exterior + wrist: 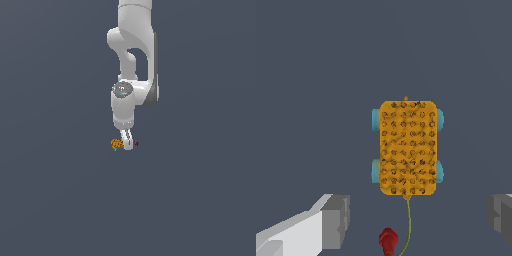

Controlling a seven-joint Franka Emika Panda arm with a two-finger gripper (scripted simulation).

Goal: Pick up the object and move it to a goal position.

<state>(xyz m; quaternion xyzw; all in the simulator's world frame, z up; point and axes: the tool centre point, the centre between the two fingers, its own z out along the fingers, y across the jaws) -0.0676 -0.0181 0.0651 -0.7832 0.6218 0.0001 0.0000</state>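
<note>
The object (117,144) is a tiny bumpy orange-yellow lump with teal specks, just to the exterior view's left of the white gripper (128,143). In the wrist view it is an orange studded block (408,147) with teal wheels at its sides and a thin cord trailing from one end. The gripper (417,216) is open and empty. Its grey fingertips (336,220) stand wide apart. The object lies beyond the fingertips, not between them.
A tiny dark red speck (136,143) sits just to the exterior view's right of the gripper; it also shows in the wrist view (388,241) between the fingers, near the cord's end. The ground is plain dark grey-blue all around.
</note>
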